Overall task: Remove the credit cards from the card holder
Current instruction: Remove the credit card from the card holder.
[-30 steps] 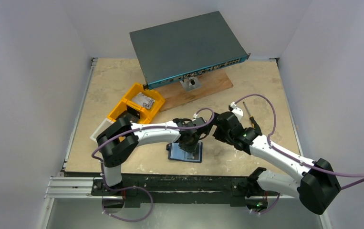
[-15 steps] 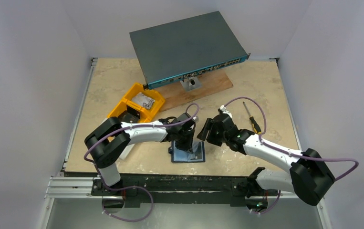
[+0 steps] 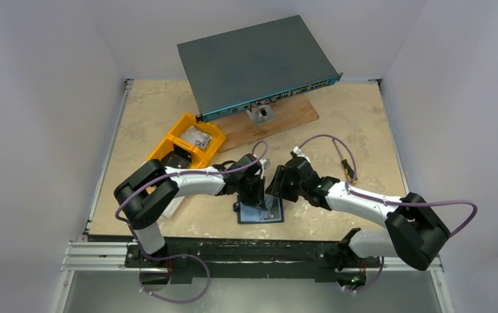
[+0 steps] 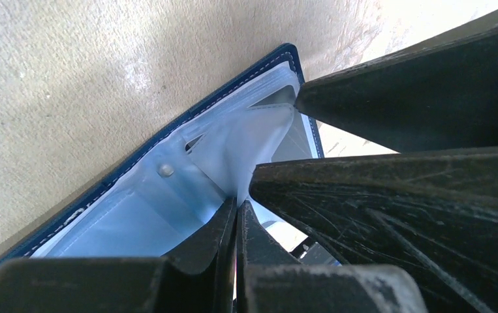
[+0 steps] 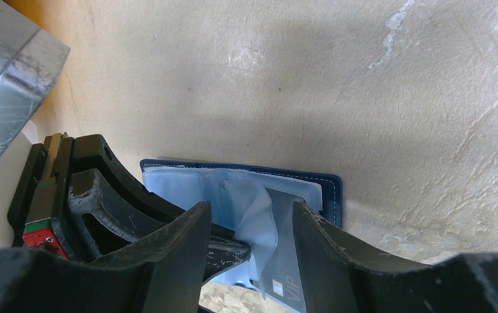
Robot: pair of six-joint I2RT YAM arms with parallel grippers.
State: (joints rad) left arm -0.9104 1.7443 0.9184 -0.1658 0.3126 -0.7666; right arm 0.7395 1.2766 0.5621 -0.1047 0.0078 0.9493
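The dark navy card holder (image 3: 273, 216) lies open on the table near the front edge, its pale clear sleeves up. My left gripper (image 3: 257, 199) is shut on one clear sleeve (image 4: 249, 147) and lifts it off the holder (image 4: 132, 166); the pale stud (image 4: 166, 170) shows beside it. My right gripper (image 3: 274, 194) is open just right of the left one. In the right wrist view its fingers (image 5: 337, 261) straddle the lifted sleeve (image 5: 256, 218) and a grey credit card (image 5: 285, 251) marked VIP that lies in the holder (image 5: 332, 189). No other card shows.
Yellow bins (image 3: 187, 145) stand left of and behind the holder. A grey network switch (image 3: 256, 62) leans on a wooden board (image 3: 279, 120) at the back. A screwdriver (image 3: 345, 166) lies to the right. The table's front rail (image 3: 233, 248) is close below the holder.
My right gripper has moved left and down to the holder, now over the card. My left gripper stayed on the holder, which shifted slightly right with it.
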